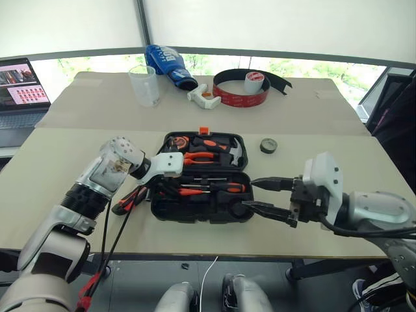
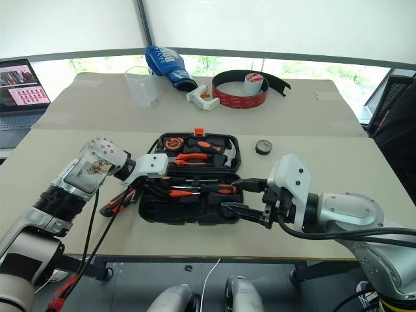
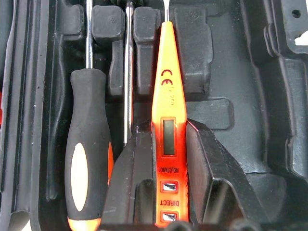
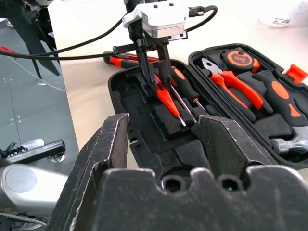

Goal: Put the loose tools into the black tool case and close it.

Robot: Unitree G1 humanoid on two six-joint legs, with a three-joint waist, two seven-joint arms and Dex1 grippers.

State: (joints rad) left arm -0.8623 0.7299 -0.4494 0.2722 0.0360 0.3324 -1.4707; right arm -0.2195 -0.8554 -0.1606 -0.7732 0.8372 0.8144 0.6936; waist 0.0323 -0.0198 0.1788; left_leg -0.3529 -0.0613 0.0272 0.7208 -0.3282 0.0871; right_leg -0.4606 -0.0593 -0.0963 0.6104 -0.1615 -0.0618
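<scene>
— Lying open near the near edge of the table, the black tool case has its lid half on the far side and its slotted half nearer. Where is the small all-orange screwdriver?

— Pinched between the two fingers of the left gripper, which reaches in over the left end of the near half. The tool's shaft points into the moulded slots, right beside a long screwdriver with an orange-black handle already lying in its slot

— And the right gripper?

— Fingers spread wide, holding nothing, hovering at the case's right end, one finger over the right rim

— What is loose outside the case?

— The utility knife lies on the table just left of the case, under the left forearm. The small dark tape roll sits to the right of the lid half, apart from it

— Any open room?

— Bare tabletop stretches right of the case. At the far side stand a clear cup, a blue boxing glove lying down and the big red-black tape band; a laptop sits far left
</scene>
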